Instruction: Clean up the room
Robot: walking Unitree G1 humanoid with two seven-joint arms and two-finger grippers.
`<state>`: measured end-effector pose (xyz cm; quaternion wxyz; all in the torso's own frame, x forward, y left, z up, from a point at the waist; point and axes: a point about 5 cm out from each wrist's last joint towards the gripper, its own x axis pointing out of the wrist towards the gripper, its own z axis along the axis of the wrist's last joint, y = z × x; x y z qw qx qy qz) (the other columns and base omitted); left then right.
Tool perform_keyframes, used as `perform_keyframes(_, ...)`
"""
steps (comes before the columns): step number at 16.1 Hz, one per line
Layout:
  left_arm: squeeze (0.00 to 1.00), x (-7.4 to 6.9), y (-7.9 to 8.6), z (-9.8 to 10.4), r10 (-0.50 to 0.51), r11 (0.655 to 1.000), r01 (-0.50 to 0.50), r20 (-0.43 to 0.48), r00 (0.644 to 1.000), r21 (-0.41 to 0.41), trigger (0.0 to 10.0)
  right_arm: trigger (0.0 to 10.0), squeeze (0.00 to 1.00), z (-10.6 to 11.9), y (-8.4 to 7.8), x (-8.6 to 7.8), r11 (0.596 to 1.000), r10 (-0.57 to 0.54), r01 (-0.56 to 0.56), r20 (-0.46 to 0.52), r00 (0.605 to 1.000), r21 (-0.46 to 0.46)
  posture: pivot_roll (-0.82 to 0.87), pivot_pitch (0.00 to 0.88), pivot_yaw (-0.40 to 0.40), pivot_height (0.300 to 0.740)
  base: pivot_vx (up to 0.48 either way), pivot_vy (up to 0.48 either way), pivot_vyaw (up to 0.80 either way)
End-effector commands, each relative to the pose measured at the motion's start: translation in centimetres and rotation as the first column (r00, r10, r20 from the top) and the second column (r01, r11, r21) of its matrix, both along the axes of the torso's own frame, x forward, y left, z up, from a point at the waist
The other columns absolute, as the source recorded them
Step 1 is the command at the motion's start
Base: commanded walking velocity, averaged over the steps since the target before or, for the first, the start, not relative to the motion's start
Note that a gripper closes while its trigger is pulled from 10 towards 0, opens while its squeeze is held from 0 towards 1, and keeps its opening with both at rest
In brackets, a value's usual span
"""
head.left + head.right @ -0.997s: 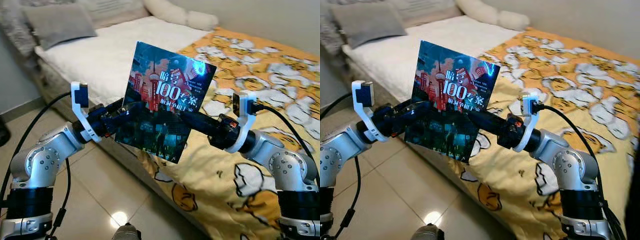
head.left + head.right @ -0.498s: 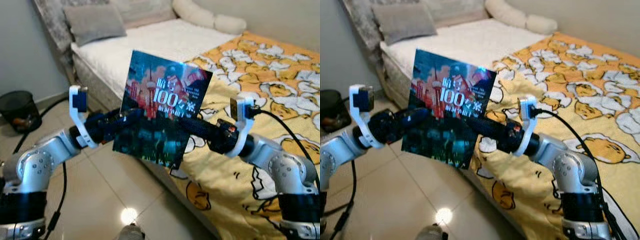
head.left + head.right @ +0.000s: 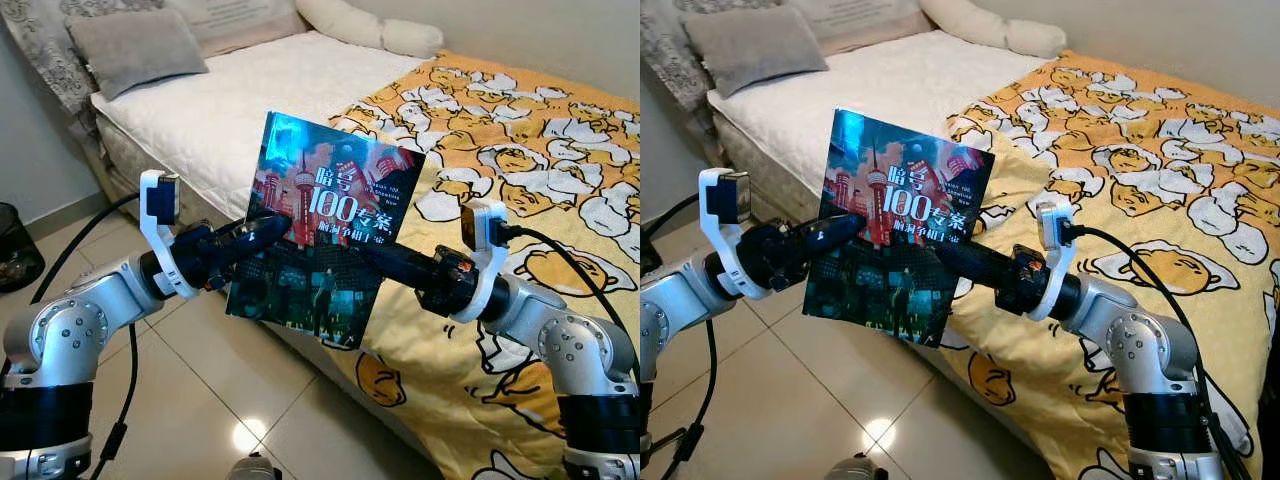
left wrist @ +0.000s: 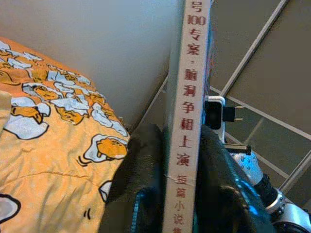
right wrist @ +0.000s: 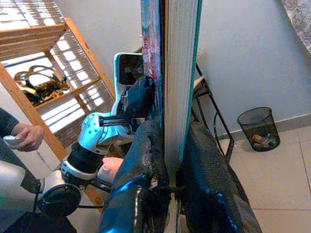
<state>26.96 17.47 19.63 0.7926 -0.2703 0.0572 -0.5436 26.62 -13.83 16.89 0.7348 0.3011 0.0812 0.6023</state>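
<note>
Your book (image 3: 325, 240): upright above the bed's (image 3: 250, 90) near edge, clamped between left claw (image 3: 262, 232) and right claw (image 3: 372, 255), both gripping it.

1. The book (image 3: 325, 240) is a paperback with a dark blue-teal cover showing a red-lit city skyline and white Chinese title text with "100".
2. It is closed and held upright in the air, front cover facing the head camera, top edge tipped slightly toward 1 o'clock.
3. Its spine (image 4: 187, 121) is pale with red Chinese characters; the page block (image 5: 180, 73) is cream.
4. Black fingers clamp it at its 9 and 3 o'clock edges.
</note>
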Motion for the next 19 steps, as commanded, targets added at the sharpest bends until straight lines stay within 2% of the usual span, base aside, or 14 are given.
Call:
perform_keyframes(1, 0.0, -0.3, -0.4, 0.1, -0.013, 1.0, 0.013, 0.006, 1.0, -0.004, 0.0, 0.0, 0.0, 1.2, 0.3, -0.2, 0.999, 0.022, -0.024, 0.064, 0.998, 0.026, 0.08, 0.0, 0.009, 0.74, 0.0, 0.0, 0.0)
perform_keyframes(5, 0.0, -0.5, -0.7, 0.0, 0.015, 1.0, -0.015, 0.008, 1.0, -0.01, 0.0, 0.5, 0.0, 1.2, 0.3, -0.1, 1.0, 0.008, -0.01, 0.073, 0.997, 0.026, 0.08, 0.0, 0.016, 0.74, 0.0, 0.0, 0.0)
perform_keyframes(6, 0.0, -0.6, -1.0, 0.0, 0.022, 1.0, -0.021, 0.014, 1.0, -0.014, 0.0, 10.0, 0.0, 1.0, 0.3, 0.0, 1.0, -0.022, 0.022, 0.081, 0.996, 0.005, 0.08, 0.0, 0.024, 0.74, 0.0, 0.0, 0.0)
perform_keyframes(7, 0.0, -0.6, -1.0, 0.0, 0.035, 0.999, -0.035, 0.018, 0.999, -0.015, 0.0, 10.0, 0.0, 0.9, 0.3, 0.0, 1.0, -0.02, 0.019, 0.069, 0.997, 0.012, 0.08, 0.0, 0.026, 0.74, 0.0, 0.0, 0.0)
perform_keyframes(8, 0.0, -0.5, -1.0, 0.1, 0.073, 0.997, -0.072, 0.032, 0.997, -0.011, 0.0, 10.0, 1.0, 0.7, 0.3, 0.1, 0.999, -0.046, 0.046, 0.035, 0.998, 0.014, 0.07, 0.0, 0.029, 0.74, 0.0, 0.0, 0.0)
perform_keyframes(9, 0.0, -0.4, -0.9, 0.2, 0.098, 0.995, -0.098, 0.04, 0.994, -0.01, 0.0, 10.0, 1.0, 0.4, 0.3, 0.3, 0.997, -0.077, 0.077, 0.025, 0.997, 0.005, 0.07, 0.0, 0.03, 0.74, 0.0, 0.0, 0.0)
perform_keyframes(10, 0.0, -0.3, -0.7, 0.3, 0.144, 0.99, -0.144, 0.054, 0.988, -0.005, 0.0, 10.0, 1.0, -0.2, -0.1, 0.7, 0.984, -0.173, 0.173, 0.011, 0.985, -0.031, 0.06, 0.0, 0.031, 0.74, 0.0, 0.0, 0.0)
perform_keyframes(12, 0.0, -0.4, -0.3, 0.2, 0.2, 0.979, -0.201, 0.029, 0.979, 0.029, 0.0, 10.0, 1.0, -1.0, -1.2, 0.8, 0.961, -0.278, 0.278, -0.045, 0.959, -0.015, 0.06, 0.0, 0.028, 0.74, 0.0, 0.0, 0.0)
perform_keyframes(13, 0.0, -0.2, 0.1, 0.0, 0.287, 0.947, -0.295, 0.079, 0.955, 0.125, 0.0, 10.0, 1.0, -2.1, -3.0, 1.1, 0.88, -0.472, 0.469, -0.018, 0.882, -0.08, 0.06, 0.0, 0.022, 0.74, 0.0, 0.0, 0.0)
perform_keyframes(15, 0.0, 0.3, 0.6, -0.5, 0.389, 0.894, -0.41, 0.138, 0.911, 0.181, 0.0, 10.0, 1.0, -2.9, -4.4, 1.3, 0.795, -0.603, 0.598, -0.029, 0.797, -0.101, 0.05, 0.0, 0.026, 0.74, 0.0, 0.0, 0.0)
perform_keyframes(16, 0.0, 0.8, 0.8, -0.9, 0.466, 0.839, -0.5, 0.191, 0.864, 0.215, 0.0, 10.0, 1.0, -3.3, -5.3, 1.5, 0.713, -0.699, 0.691, -0.061, 0.712, -0.118, 0.04, 0.0, 0.029, 0.74, 0.0, 0.0, 0.0)
perform_keyframes(17, 0.0, 1.4, 1.2, -1.2, 0.546, 0.766, -0.596, 0.246, 0.801, 0.241, 4.8, 10.0, 1.0, -3.4, -5.6, 1.4, 0.672, -0.738, 0.726, -0.046, 0.673, -0.148, 0.03, 0.0, 0.031, 0.74, 0.0, 0.0, 0.0)
perform_keyframes(18, 0.0, 1.8, 1.5, -1.8, 0.613, 0.674, -0.68, 0.295, 0.733, 0.289, 10.0, 10.0, 0.55, -4.0, -5.6, 1.2, 0.572, -0.801, 0.775, 0.019, 0.598, -0.268, 0.02, 0.0, 0.034, 0.74, 0.0, 0.0, 0.0)
perform_keyframes(19, 0.08, 2.0, 1.5, -2.4, 0.668, 0.578, -0.737, 0.316, 0.674, 0.351, 10.0, 10.0, 0.0, -4.7, -4.6, 0.8, 0.52, -0.793, 0.769, 0.125, 0.596, -0.371, 0.0, 0.0, 0.039, 0.74, 0.0, 0.0, 0.0)
